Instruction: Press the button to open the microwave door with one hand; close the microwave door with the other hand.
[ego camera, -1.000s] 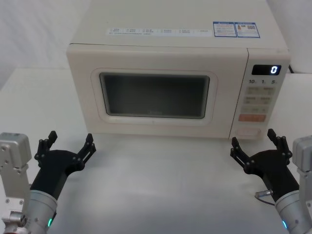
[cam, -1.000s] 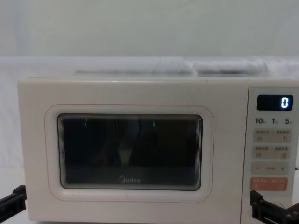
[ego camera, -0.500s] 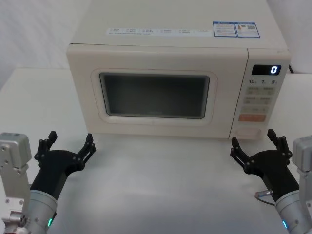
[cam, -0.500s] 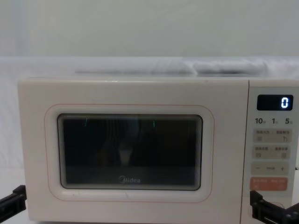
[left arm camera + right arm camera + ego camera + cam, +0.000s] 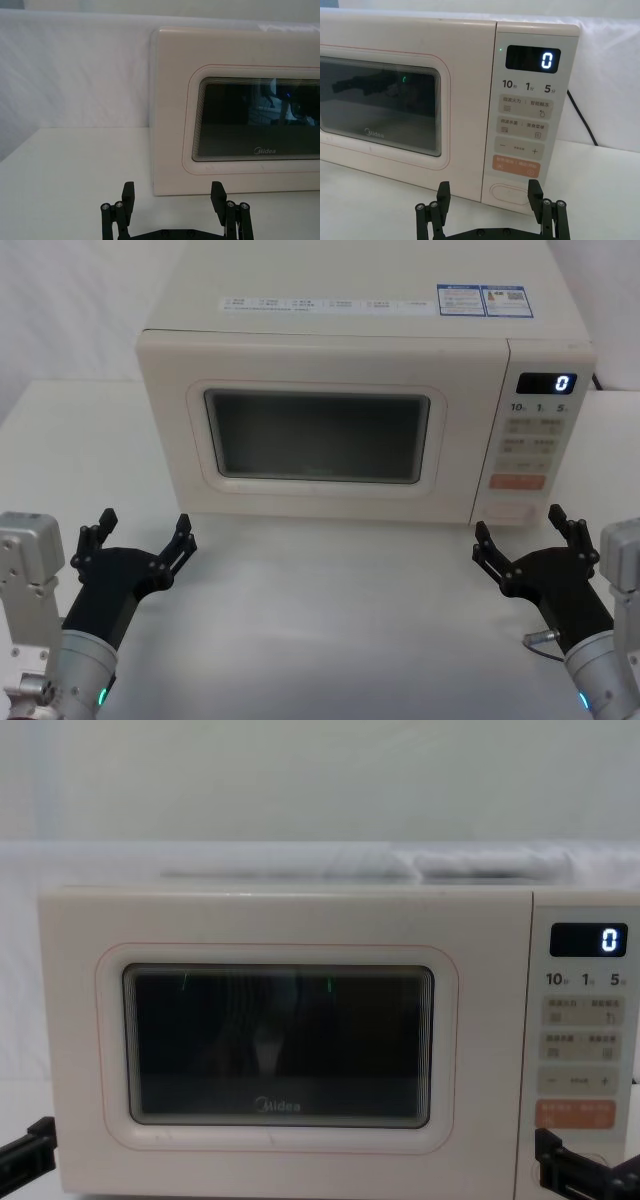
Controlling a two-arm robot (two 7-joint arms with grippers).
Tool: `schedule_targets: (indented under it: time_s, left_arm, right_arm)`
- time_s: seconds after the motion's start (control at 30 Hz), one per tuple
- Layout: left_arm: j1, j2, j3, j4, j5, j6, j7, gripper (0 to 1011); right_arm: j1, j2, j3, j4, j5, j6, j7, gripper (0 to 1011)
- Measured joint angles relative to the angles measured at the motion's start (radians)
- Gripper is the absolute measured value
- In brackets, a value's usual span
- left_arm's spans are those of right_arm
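I see the microwave (image 5: 360, 410) standing on the white table (image 5: 330, 620), its door (image 5: 320, 430) flush with the front and closed, the dark window facing me. The button (image 5: 510, 191) sits at the bottom of the control panel (image 5: 537, 440), on the microwave's right side, just below the orange key (image 5: 516, 166); the display (image 5: 545, 383) above reads 0. My right gripper (image 5: 527, 533) hovers low over the table just in front of the button, apart from it, fingers spread wide with nothing between them. My left gripper (image 5: 140, 537) hangs on the other side, in front of the door's lower left corner and a little back from it, also spread wide and empty. In the right wrist view, the button lies between the two raised fingertips (image 5: 535, 191). In the left wrist view, the door's left edge lies straight ahead.
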Motion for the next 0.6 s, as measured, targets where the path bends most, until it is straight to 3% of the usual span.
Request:
schedule_targets:
  time_s: [0.6]
  left_arm:
    - [0.000, 0.000, 0.000, 0.000, 0.000, 0.000, 0.000, 1001]
  right_arm:
    - [0.000, 0.000, 0.000, 0.000, 0.000, 0.000, 0.000, 1000]
